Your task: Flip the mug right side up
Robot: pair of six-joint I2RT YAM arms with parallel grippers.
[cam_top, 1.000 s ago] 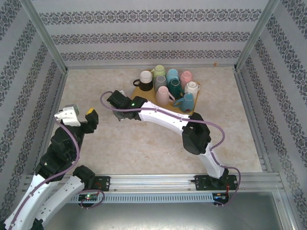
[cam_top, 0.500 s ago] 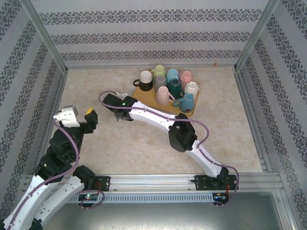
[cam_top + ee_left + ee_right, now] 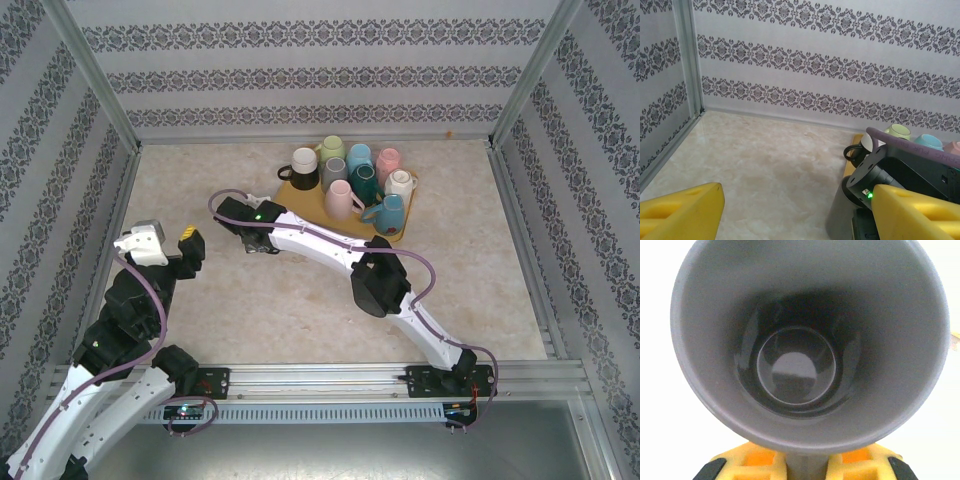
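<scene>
Grey ceramic mug pinched by right gripper.
Yellow pads are pressed on the mug's handle, its mouth facing the wrist camera. It sits left of the wooden tray of coloured mugs. Left gripper hangs spread, well apart and empty.

Upright grey mug, glossy inside
</scene>
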